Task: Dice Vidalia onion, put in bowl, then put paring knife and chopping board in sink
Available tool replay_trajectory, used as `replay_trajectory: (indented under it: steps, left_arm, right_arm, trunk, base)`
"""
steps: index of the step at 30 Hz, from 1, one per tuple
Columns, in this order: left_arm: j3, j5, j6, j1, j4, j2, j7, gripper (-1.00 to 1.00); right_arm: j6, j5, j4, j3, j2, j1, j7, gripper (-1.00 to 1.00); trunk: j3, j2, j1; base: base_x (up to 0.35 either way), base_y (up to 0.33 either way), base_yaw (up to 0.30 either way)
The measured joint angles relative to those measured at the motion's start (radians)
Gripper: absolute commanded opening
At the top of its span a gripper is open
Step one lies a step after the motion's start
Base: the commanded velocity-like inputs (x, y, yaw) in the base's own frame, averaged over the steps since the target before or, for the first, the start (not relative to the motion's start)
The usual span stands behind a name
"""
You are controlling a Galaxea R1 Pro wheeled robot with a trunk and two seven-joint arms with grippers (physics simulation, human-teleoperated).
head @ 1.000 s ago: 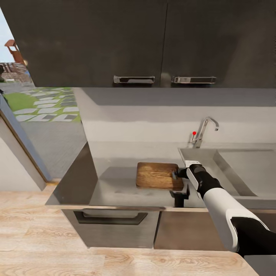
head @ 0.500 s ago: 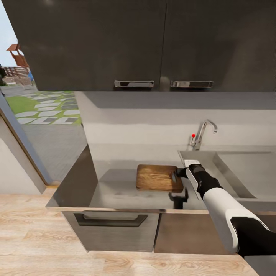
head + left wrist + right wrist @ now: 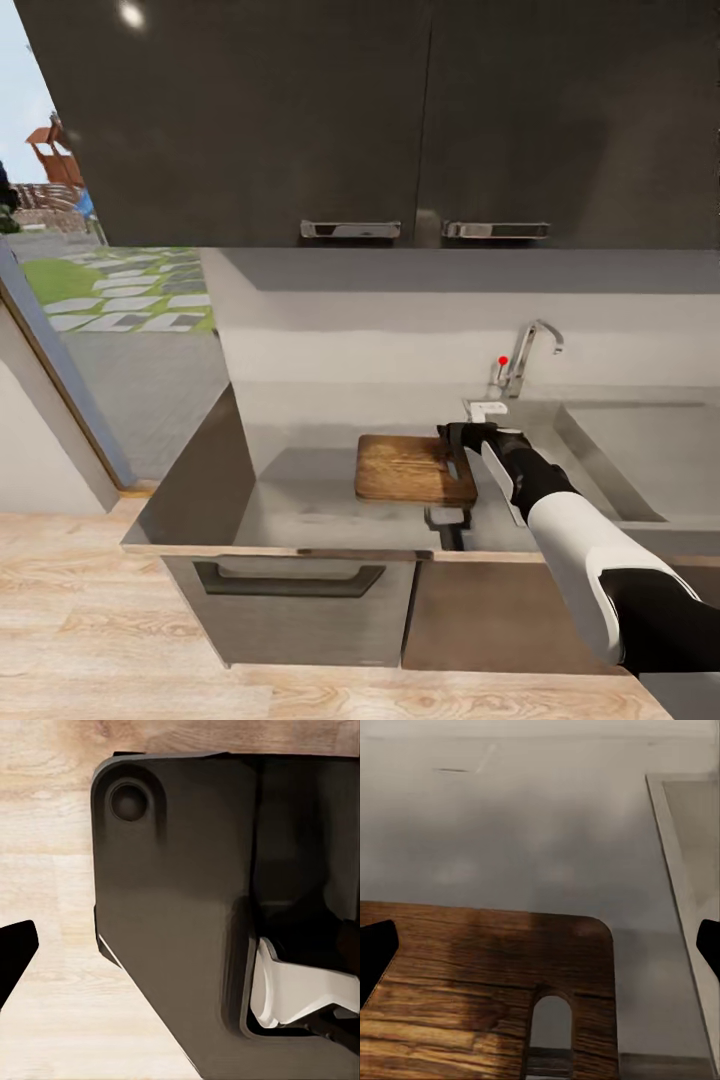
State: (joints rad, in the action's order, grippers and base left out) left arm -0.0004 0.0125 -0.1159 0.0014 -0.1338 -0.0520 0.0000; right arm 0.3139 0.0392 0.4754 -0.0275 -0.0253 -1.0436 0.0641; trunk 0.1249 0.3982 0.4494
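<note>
R gripper (image 3: 455, 450) sits over the right end of the chopping board (image 3: 410, 468), above the end with the slot. In the right wrist view the two dark fingertips (image 3: 376, 956) stand at opposite edges of the picture, so the jaws are spread wide, w/ nothing between them; the board's slot hole (image 3: 549, 1023) lies roughly midway between the tips. Whether the fingers touch the wood cannot be told. The white-and-black R arm (image 3: 580, 545) reaches in from the lower right, across the front edge of the countertop (image 3: 300, 500). L gripper: one dark fingertip (image 3: 13, 952) shows at the edge of the left wrist view, over pale wood floor (image 3: 52, 870) and beside the robot's dark body panel (image 3: 180, 907); how far it is open cannot be told. Board lies flat on the countertop, just beside the sink (image 3: 640, 450), on its left side, apart from the front edge. Long axis runs left-right along the counter; slot end points toward the sink, grain runs along the long axis. Tap (image 3: 525, 355) w/ red knob (image 3: 503, 361) stands at the back of the sink, near the wall. Dark wall cabinets (image 3: 330, 120) w/ two metal handles hang above; a dark drawer front (image 3: 290, 580) sits under the counter.
</note>
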Motion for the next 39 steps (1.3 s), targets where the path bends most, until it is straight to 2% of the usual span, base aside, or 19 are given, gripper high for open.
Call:
replay_trajectory:
  steps: [13, 23, 27, 29, 34, 35, 39]
  left_arm:
    - [0.000, 0.000, -0.002, 0.000, 0.000, 0.000, 0.000, 1.00]
    - [0.000, 0.000, -0.002, 0.000, 0.000, 0.000, 0.000, 1.00]
    - [0.000, 0.000, -0.002, 0.000, 0.000, 0.000, 0.000, 1.00]
    - [0.000, 0.000, -0.002, 0.000, 0.000, 0.000, 0.000, 1.00]
    - [0.000, 0.000, -0.002, 0.000, 0.000, 0.000, 0.000, 1.00]
    - [0.000, 0.000, -0.002, 0.000, -0.001, 0.000, 0.000, 1.00]
    - [0.000, 0.000, -0.002, 0.000, 0.000, 0.000, 0.000, 1.00]
  right_arm:
    - [-0.157, 0.000, 0.000, 0.000, 0.000, 0.022, 0.008, 1.00]
    - [-0.289, -0.001, 0.001, -0.002, 0.000, 0.064, 0.010, 1.00]
    - [-0.365, -0.006, 0.003, -0.002, -0.003, 0.103, 0.068, 1.00]
    - [-0.429, -0.010, 0.003, -0.003, -0.010, 0.119, 0.132, 1.00]
    - [-0.484, -0.012, 0.003, -0.003, -0.036, 0.136, 0.249, 1.00]
    - [-0.492, -0.012, 0.003, -0.001, -0.065, 0.150, 0.324, 1.00]
    - [-0.495, -0.009, 0.003, 0.000, -0.114, 0.157, 0.426, 1.00]
  trunk:
    - [-0.021, 0.000, 0.000]
    - [-0.037, 0.000, 0.000]
    - [-0.040, 0.000, 0.000]
    - [-0.040, 0.000, 0.000]
    - [-0.040, 0.000, 0.000]
    - [-0.040, 0.000, 0.000]
    - [-0.040, 0.000, 0.000]
  base:
    - [0.000, 0.000, 0.000]
    - [0.000, 0.000, -0.014]
    - [0.000, 0.000, -0.002]
    - [0.000, 0.000, 0.000]
    - [0.000, 0.000, 0.000]
    - [0.000, 0.000, 0.000]
    - [0.000, 0.000, 0.000]
